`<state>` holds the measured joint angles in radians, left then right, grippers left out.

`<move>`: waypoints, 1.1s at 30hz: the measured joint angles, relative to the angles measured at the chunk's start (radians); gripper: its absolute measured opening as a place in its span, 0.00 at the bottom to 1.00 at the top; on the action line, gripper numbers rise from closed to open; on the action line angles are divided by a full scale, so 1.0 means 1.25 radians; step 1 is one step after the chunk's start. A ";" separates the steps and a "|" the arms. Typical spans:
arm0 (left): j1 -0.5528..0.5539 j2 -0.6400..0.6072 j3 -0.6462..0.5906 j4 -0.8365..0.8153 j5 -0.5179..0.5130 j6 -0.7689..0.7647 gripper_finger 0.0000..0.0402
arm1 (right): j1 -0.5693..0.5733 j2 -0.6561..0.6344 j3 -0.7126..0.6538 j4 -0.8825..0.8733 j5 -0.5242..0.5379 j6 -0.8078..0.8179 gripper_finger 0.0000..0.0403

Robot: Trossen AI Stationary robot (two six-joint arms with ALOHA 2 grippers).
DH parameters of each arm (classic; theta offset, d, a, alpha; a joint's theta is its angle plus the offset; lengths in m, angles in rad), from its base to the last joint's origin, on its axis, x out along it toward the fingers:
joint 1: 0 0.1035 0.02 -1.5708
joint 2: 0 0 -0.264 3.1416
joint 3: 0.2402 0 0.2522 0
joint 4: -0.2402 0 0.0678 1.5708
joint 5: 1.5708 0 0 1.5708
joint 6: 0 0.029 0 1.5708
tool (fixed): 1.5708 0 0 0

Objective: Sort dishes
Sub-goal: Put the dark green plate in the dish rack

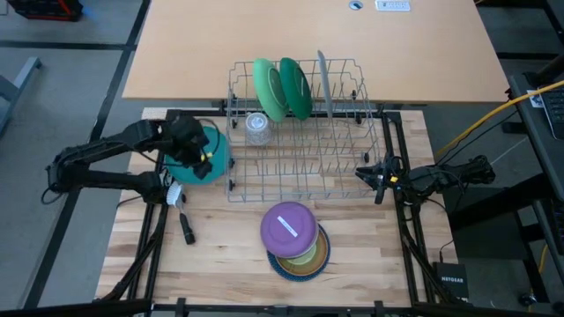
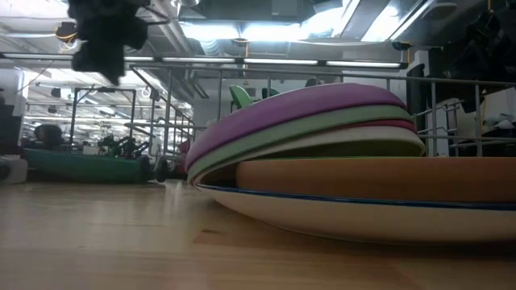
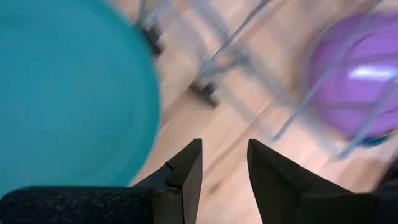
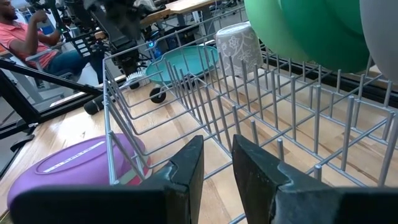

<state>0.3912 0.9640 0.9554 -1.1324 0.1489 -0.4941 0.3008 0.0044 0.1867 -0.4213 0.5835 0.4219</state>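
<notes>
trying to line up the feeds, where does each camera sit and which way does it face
High: overhead, looking down on metal wire dish rack; both arms show.
Low: tabletop level, facing purple-topped stack of round plastic plates.
Left wrist: past left gripper, open, beside teal plate.
Right wrist: past right gripper into rack.
All four share the purple plate.

You are looking at a light wooden table (image 1: 220, 242). A metal wire dish rack (image 1: 304, 167) is sitting on it near the back. A teal plate (image 1: 211, 154) is lying flat just beside the rack. Near the front edge, a stack of dishes (image 1: 295, 238) is resting on the wood, with a blue-rimmed plate (image 1: 280, 264) touching the table.
</notes>
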 joint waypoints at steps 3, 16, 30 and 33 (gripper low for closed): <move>-0.049 0.011 0.000 -0.052 -0.058 -0.030 0.29 | 0.000 0.000 0.000 0.000 0.000 0.018 0.22; -0.180 0.131 0.000 -0.072 -0.182 -0.030 0.29 | 0.000 0.000 0.000 0.000 0.000 0.021 0.22; -0.204 0.277 0.000 -0.072 -0.239 0.015 0.29 | 0.000 0.000 0.000 0.000 0.000 0.021 0.22; -0.204 0.283 0.000 -0.071 -0.271 0.015 0.29 | 0.000 0.000 0.000 0.000 0.000 0.021 0.22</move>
<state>0.1356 1.3177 0.9550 -1.2206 -0.1904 -0.4747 0.3008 0.0044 0.1870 -0.4213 0.5835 0.4487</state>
